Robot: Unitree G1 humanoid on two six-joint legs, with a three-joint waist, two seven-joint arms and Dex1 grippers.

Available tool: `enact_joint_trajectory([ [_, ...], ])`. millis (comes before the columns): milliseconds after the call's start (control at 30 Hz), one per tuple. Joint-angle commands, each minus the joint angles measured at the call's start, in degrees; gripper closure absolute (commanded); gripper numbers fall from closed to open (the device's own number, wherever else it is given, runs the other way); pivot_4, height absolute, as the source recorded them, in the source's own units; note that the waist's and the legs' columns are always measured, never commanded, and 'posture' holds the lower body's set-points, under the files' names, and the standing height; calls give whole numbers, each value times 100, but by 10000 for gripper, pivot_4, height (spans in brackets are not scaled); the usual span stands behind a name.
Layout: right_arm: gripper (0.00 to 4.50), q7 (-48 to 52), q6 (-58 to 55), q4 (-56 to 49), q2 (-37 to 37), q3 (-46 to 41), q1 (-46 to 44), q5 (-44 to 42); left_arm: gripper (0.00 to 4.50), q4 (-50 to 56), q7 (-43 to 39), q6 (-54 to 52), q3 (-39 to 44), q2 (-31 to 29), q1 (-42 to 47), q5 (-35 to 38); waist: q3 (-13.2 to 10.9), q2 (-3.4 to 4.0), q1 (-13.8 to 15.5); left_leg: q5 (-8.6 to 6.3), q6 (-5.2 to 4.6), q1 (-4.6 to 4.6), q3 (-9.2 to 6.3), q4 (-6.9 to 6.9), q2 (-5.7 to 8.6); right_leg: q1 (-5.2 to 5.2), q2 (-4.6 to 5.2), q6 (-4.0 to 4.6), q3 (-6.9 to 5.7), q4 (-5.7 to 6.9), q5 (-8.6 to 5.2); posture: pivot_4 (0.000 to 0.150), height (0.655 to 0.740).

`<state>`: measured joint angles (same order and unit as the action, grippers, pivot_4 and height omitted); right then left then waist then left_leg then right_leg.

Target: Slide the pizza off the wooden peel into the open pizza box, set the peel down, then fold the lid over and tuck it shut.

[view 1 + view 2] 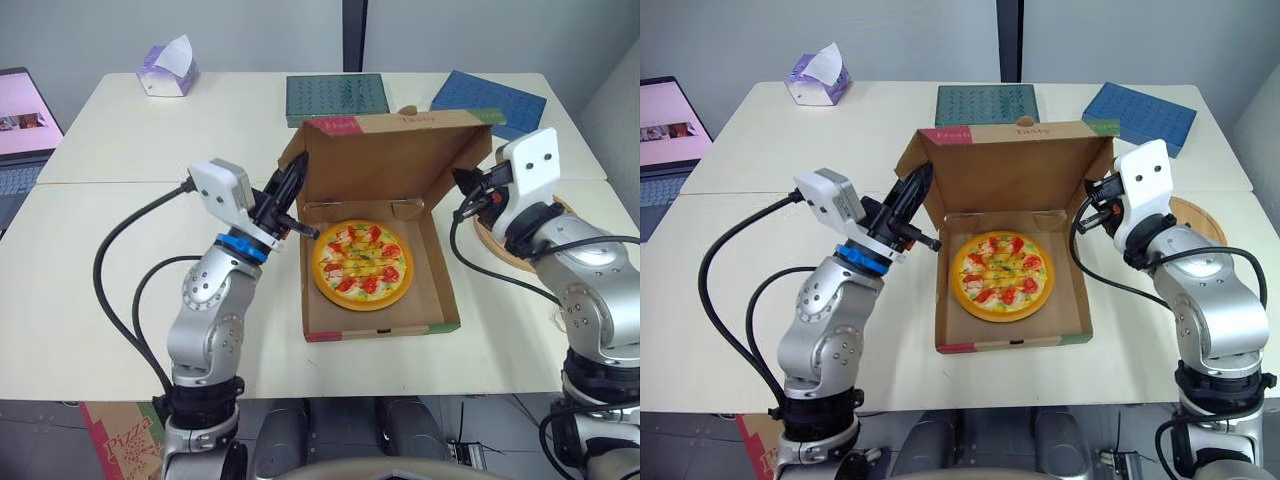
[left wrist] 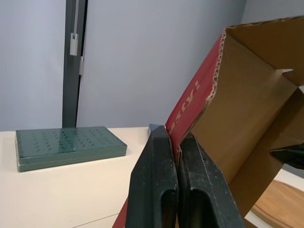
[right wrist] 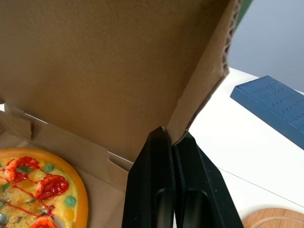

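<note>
The pizza (image 1: 362, 264) lies flat inside the open cardboard box (image 1: 428, 262) at the middle of the table. Its lid (image 1: 390, 160) stands nearly upright at the back, brown inside and red on the outside. My left gripper (image 1: 290, 187) is shut on the lid's left side flap (image 2: 199, 102). At the opposite edge, my right gripper (image 1: 468, 186) is shut on the right side flap (image 3: 202, 97). The wooden peel (image 1: 1200, 220) lies on the table at the right, partly hidden behind my right arm.
A flat green box (image 1: 336, 98) and a flat blue box (image 1: 488, 102) lie behind the pizza box. A tissue box (image 1: 167, 72) stands at the back left, with a laptop (image 1: 20, 120) at the far left edge. Another pizza box (image 1: 125, 435) sits below the table's front edge.
</note>
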<state>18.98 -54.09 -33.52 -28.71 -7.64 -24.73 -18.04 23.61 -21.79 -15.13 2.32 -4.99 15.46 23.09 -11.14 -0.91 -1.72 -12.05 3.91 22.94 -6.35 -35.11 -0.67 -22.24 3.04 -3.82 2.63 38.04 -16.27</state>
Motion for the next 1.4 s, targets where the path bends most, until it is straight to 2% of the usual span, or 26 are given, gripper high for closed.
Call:
enact_joint_trajectory([
  [33,44437,236,299,-279,-15,54,68,-180,45000,128,-142,474,-425,106,-94,-150,0,0,-1,0,0,0,0,0,0,1,0,0,0,-1,0,1500,7400],
  [267,44437,185,205,-119,102,-110,-88,-332,45000,-151,-31,576,-263,16,181,-257,0,0,1,0,0,-1,0,-3,0,2,-1,0,0,-1,0,1500,7400],
  [433,44437,-36,267,-29,96,-128,-148,-111,45000,-476,-5,29,-101,-114,697,14,0,0,1,0,-1,0,-1,-4,1,3,-1,0,-1,-1,0,1500,7400],
  [700,44437,-325,367,109,79,-13,-229,206,45000,-1506,-44,-441,152,-8,1662,389,0,0,-10,0,-1,0,-1,-4,1,2,-1,-1,-2,-3,0,1500,7400],
  [1033,44437,-6,5,227,-320,-383,-136,-22,45000,-987,-252,-314,99,-42,1230,521,0,0,-4,0,0,0,-2,-2,1,2,0,-1,-1,-2,0,1500,7400],
  [1133,39294,-45,-28,304,-236,-583,-200,-113,45000,-901,-294,-304,167,-110,1120,551,0,0,-4,0,0,0,-2,-3,1,2,0,-1,-1,-2,0,1500,7400],
  [1333,19013,-25,55,524,-309,-571,-358,-166,45000,-902,-431,-241,204,-247,1040,544,0,0,-3,0,0,0,-1,-3,1,2,0,-1,-1,-2,0,1500,7400],
  [1400,19013,-4,158,683,-327,-517,-408,-114,45000,-940,-456,-217,227,-279,1050,542,0,0,-4,0,0,0,-1,-3,1,2,0,-1,0,-3,0,1500,7400],
])
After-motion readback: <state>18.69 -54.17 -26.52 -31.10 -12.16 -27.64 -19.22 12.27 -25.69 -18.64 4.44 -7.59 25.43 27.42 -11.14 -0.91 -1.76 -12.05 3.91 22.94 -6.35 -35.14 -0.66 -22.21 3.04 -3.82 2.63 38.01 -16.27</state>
